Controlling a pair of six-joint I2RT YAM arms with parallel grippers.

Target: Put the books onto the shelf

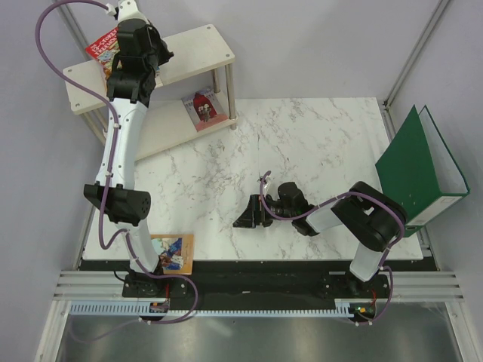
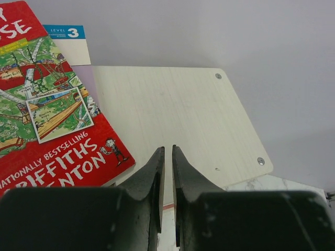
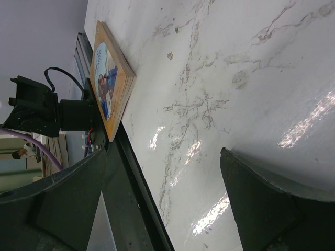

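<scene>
The shelf [image 1: 192, 51] stands at the far left; its cream top board [image 2: 178, 110] fills the left wrist view. A red "Treehouse" book [image 1: 102, 47] [image 2: 47, 120] lies flat on that board's left end, on top of a white-blue book [image 2: 70, 44]. Another book [image 1: 202, 108] lies on the lower board. An orange-brown book [image 1: 172, 253] [image 3: 107, 78] lies at the table's near edge by the left arm's base. My left gripper [image 1: 160, 54] [image 2: 168, 150] hovers over the top board just right of the red book, shut and empty. My right gripper [image 1: 243, 219] [image 3: 163, 154] rests open, low over the marble.
A large green ring binder [image 1: 419, 170] stands upright at the table's right edge. The marble table [image 1: 302, 151] spreads between the shelf and the binder. Grey walls close in behind and at both sides.
</scene>
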